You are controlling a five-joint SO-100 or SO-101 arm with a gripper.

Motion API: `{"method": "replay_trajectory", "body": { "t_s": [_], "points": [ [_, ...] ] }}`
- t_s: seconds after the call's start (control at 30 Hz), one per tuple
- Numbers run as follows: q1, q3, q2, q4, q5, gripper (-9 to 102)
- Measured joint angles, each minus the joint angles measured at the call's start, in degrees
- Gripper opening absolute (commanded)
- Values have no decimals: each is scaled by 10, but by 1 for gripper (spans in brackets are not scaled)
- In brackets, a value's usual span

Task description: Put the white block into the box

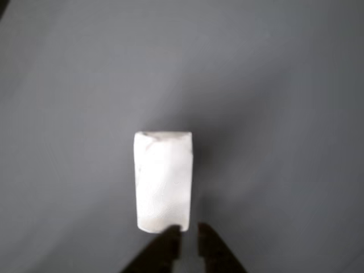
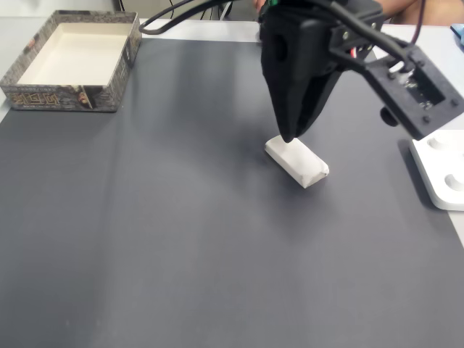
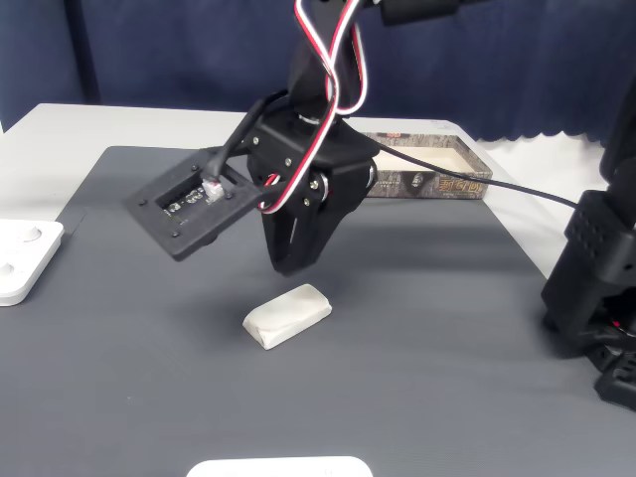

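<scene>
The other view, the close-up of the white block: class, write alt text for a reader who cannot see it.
A small white block lies on a plain dark grey mat, its long side running away from the camera. The two dark fingers of the gripper enter from the bottom edge, tips close together at the block's near end.

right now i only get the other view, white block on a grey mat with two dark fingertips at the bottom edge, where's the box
observer: In a fixed view the box stands on the mat's far left corner, well away from the white block.
operator: am i touching the block yet
observer: It looks like not quite. In a fixed view the gripper hangs just above one end of the block, with a thin gap.
operator: anything else around
observer: A flat white device lies at the right edge of that first fixed view, apart from the block.
</scene>
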State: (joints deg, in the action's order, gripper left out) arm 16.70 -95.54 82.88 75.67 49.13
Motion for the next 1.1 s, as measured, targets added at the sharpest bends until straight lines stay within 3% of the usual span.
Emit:
{"method": "replay_trajectory", "body": {
  "t_s": [0.37,1.1],
  "points": [
    [4,1,-11,0,51,25],
    [22,60,-76,-7,82,34]
  ]
}}
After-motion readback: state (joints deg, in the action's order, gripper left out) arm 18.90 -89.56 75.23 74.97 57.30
